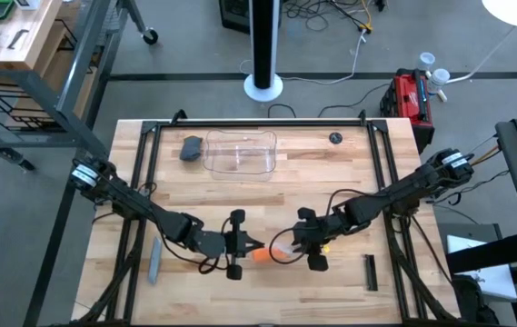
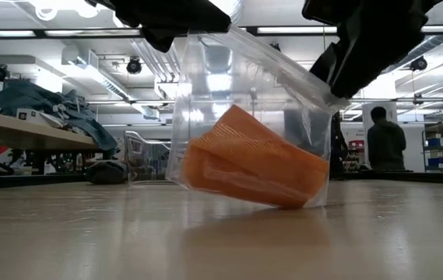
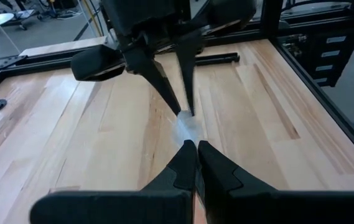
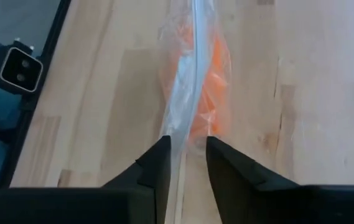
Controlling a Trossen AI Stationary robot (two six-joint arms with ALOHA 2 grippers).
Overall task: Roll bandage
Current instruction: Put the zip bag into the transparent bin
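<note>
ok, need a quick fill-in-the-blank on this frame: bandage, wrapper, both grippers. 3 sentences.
1. The bandage is still inside the clear plastic ____.
2. The left gripper is ____ on the wrapper's edge.
3. In the right wrist view, the right gripper's fingers stand slightly ____, with the wrapper between them.

Missing words: wrapper; shut; apart

Bandage (image 2: 256,167) inside wrapper (image 2: 205,93), between left end effector (image 1: 256,243) and right end effector (image 1: 296,242).
</note>
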